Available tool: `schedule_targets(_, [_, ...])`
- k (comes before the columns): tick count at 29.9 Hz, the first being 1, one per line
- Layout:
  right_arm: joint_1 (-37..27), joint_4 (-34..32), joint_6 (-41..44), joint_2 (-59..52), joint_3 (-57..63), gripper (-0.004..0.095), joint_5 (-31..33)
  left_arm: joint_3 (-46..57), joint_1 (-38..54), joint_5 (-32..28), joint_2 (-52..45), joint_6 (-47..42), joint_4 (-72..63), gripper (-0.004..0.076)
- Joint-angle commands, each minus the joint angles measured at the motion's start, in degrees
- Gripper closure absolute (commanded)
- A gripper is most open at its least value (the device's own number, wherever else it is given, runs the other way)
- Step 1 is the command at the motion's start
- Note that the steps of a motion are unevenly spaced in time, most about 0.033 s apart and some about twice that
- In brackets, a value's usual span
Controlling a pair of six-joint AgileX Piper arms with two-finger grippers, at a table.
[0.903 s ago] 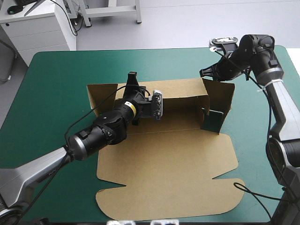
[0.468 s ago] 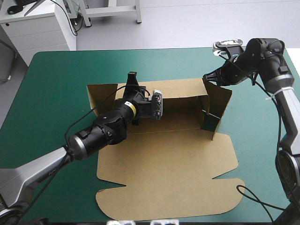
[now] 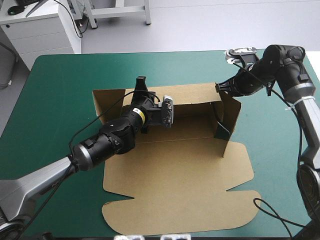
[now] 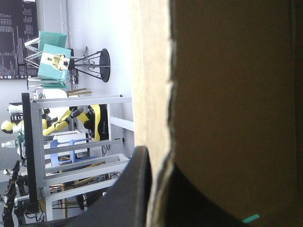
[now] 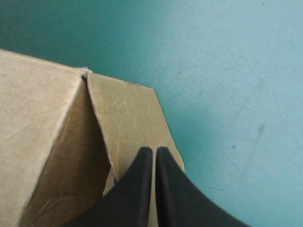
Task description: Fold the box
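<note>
The box [image 3: 175, 165] lies at the middle of the table [image 3: 60, 75], nearer the far edge than the near one, part-formed: rear wall [image 3: 192, 95] raised, lid panel [image 3: 175, 200] flat toward the near edge, left end flap [image 3: 107, 102] splayed outward. The left gripper [image 3: 141, 86] is clamped on the rear wall's top edge, the board running between its fingers [image 4: 135, 189] in the left wrist view. The right gripper [image 5: 155, 152] has its fingers pressed together with nothing between them, the tip bearing on the outer face of the right end flap [image 3: 230, 107], which stands swung inward near the far right corner of the box. Step in hand, as judged: turning this flap square to the rear wall. To do it well, push low and along the crease, hold the rear wall upright against the push, and stop before the board buckles. As a container the box is an open tray; no loose item shows inside it
</note>
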Motion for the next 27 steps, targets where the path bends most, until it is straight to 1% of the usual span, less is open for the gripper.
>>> schedule_targets(1, [-0.3,1.8,-0.8,-4.0,-1.2,0.0733,0.5,-0.6,-0.1,2.4,-1.2,-1.2,-1.2,0.0731])
schedule_targets(2, [-0.3,1.8,-0.7,-4.3,-1.2,0.0641,0.5,-0.6,-0.1,2.5,-1.2,-0.6,-1.2,0.0731])
schedule_targets(4, [-0.3,1.8,-0.4,-4.6,-1.1,0.0511,0.5,-0.6,-0.1,2.7,-1.2,-0.6,-1.2,0.0731])
schedule_targets(5, [-0.3,1.8,-0.4,-4.9,-0.6,0.0461,0.5,-0.6,-0.1,2.8,-1.2,-0.6,-1.2,0.0731])
schedule_targets(6, [-0.3,1.5,-0.4,-5.2,0.0,0.0436,0.5,-0.6,-0.1,2.9,-1.2,-0.6,-1.2,0.0731])
schedule_targets(12, [-0.3,1.0,-0.3,-6.4,5.2,0.0468,0.5,-0.6,-0.1,3.2,-1.2,-1.0,-1.2,0.0731])
schedule_targets(17, [-0.3,1.8,-0.5,-8.7,8.7,0.0467,0.5,-0.6,-0.1,3.4,-1.2,-1.0,-1.2,0.0731])
schedule_targets(27, [-0.3,2.6,-0.6,-13.4,9.7,0.0467,0.5,-0.6,-0.1,3.7,-1.2,-1.0,-1.2,0.0731])
